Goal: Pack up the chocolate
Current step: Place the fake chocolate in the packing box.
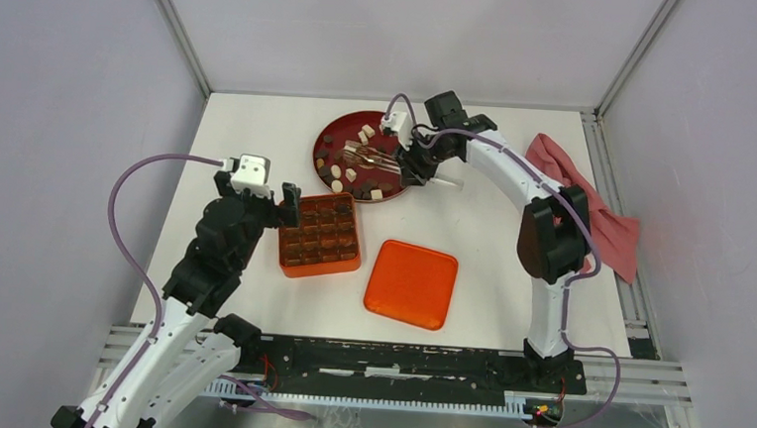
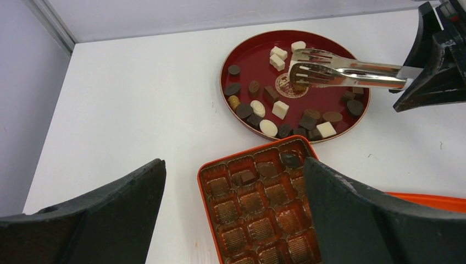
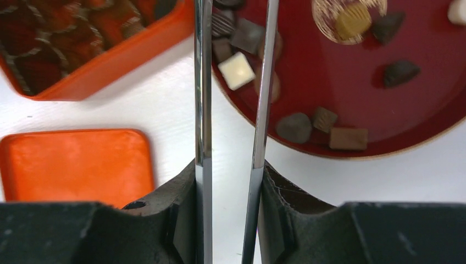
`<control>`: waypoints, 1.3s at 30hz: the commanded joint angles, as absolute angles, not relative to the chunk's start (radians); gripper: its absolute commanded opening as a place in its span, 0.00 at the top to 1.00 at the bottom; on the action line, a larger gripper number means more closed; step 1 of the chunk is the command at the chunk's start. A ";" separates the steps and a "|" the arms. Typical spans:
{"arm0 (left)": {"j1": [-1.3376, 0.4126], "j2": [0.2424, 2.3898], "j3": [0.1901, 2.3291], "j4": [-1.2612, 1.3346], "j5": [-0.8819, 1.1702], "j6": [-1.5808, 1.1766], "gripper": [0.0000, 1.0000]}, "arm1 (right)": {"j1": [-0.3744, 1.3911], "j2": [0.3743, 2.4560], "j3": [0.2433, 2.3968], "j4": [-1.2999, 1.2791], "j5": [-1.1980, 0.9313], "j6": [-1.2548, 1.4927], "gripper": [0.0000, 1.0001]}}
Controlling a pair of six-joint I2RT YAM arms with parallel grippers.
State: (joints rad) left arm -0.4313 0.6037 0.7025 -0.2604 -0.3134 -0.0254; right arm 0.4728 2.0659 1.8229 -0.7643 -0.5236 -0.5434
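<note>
The chocolate lies as several dark and cream pieces on a red plate at the back centre. My right gripper is shut on metal tongs, whose tips hang over the plate's middle. I cannot tell if they hold a piece. In the right wrist view the gripper clamps the two tong arms. An orange box with a brown cell tray holds three dark pieces in its far row. My left gripper is open and empty, high above the box's left edge.
The orange lid lies flat to the right of the box. A red cloth is bunched at the right edge of the table. Grey walls enclose the white table on three sides.
</note>
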 commanded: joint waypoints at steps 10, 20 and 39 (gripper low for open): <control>-0.425 0.550 0.714 -0.224 -0.362 -0.054 0.00 | 0.727 2.005 1.867 -0.711 -0.550 -0.530 1.00; -0.426 0.549 0.716 -0.227 -0.361 -0.053 0.00 | 0.846 2.104 1.931 -0.707 -0.381 -0.506 0.99; -0.426 0.558 0.719 -0.232 -0.348 -0.053 0.00 | 0.877 2.177 1.941 -0.690 -0.269 -0.484 0.79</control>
